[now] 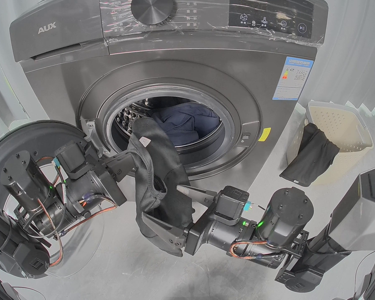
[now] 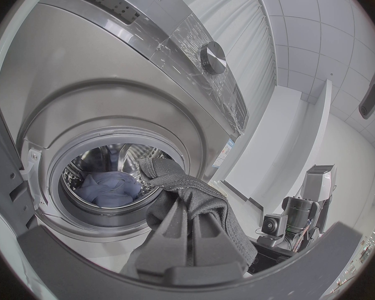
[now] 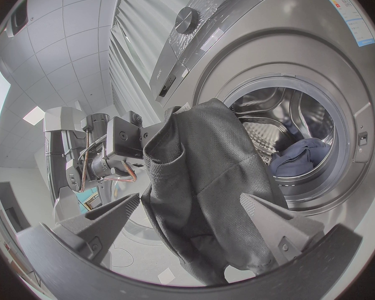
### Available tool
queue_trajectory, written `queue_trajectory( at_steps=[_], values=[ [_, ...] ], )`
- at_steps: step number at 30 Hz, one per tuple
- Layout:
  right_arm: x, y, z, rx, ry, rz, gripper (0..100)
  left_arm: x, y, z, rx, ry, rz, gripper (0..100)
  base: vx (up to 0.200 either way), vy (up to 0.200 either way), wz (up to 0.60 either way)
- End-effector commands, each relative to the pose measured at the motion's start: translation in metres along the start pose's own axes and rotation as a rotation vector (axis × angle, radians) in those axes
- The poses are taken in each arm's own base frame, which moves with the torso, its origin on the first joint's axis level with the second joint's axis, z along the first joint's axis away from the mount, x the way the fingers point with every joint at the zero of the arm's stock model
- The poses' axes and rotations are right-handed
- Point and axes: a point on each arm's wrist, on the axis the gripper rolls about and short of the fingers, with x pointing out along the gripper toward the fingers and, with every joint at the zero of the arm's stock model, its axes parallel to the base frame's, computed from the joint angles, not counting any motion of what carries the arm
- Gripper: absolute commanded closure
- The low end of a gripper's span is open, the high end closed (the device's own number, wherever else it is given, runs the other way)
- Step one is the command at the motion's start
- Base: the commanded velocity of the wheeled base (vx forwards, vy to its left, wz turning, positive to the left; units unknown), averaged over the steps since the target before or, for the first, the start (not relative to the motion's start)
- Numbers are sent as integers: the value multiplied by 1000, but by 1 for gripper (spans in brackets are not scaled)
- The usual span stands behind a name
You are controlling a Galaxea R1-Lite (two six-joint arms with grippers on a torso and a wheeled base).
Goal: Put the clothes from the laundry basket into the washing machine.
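Left jaws: the left gripper (image 2: 190,213) is clenched on the top edge of the grey garment (image 1: 162,176).
Right jaws: the right gripper (image 3: 189,198) is released and spread wide, with the garment's lower part between its fingers.
Garment axis: long axis vertical, hanging down from the left jaws.
Garment position: just before the washing machine (image 1: 254,63) opening.
Drum: blue clothes (image 1: 187,123) lie inside.
Basket: a black garment (image 1: 312,155) is draped over the laundry basket (image 1: 346,130) rim.
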Motion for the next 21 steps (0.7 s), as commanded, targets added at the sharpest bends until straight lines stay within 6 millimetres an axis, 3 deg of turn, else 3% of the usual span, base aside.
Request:
queue_trajectory(
  at_steps=[1, 21],
  values=[
    [-1, 4, 2, 3, -3, 10, 0, 0, 1, -1, -1, 3, 2, 100, 0, 0, 0],
    [-7, 14, 4, 25, 5, 65, 0, 2, 3, -2, 0, 5, 11, 100, 0, 0, 0]
  ],
)
